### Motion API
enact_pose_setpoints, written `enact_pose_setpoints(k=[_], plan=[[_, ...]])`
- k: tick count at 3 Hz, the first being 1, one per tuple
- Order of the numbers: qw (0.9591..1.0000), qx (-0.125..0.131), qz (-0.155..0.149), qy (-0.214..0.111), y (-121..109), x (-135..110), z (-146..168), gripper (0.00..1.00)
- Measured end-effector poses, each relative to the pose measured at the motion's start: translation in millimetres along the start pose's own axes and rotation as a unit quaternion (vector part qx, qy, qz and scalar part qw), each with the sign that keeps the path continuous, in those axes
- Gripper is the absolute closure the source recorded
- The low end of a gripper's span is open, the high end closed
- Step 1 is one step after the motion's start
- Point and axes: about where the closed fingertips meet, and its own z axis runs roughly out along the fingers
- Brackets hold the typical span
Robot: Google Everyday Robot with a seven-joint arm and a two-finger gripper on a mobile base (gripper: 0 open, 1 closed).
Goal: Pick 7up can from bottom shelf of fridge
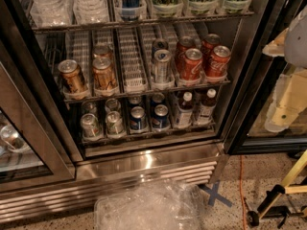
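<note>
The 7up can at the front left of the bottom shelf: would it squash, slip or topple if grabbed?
The 7up can looks thin-walled, so a hard squeeze may dent it. It stands upright in a narrow lane of the bottom shelf, so it should slide rather than tip. Its shiny side could slip. The pincer hangs at the right, outside the fridge.

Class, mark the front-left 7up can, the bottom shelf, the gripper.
7up can [90, 126]: camera view, its side.
bottom shelf [148, 136]: camera view, front lip.
gripper [276, 121]: camera view, right of fridge [144, 163], pale body.
</note>
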Motion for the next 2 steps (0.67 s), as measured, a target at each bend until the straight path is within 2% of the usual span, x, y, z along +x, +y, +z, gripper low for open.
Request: enact_pose_setpoints(k=[1,2], plan=[[1.0,0.0,0.0,0.0,0,0,0,0.0],[0.9989,-0.018,0.018,-0.039,9,-15,24,0.0]])
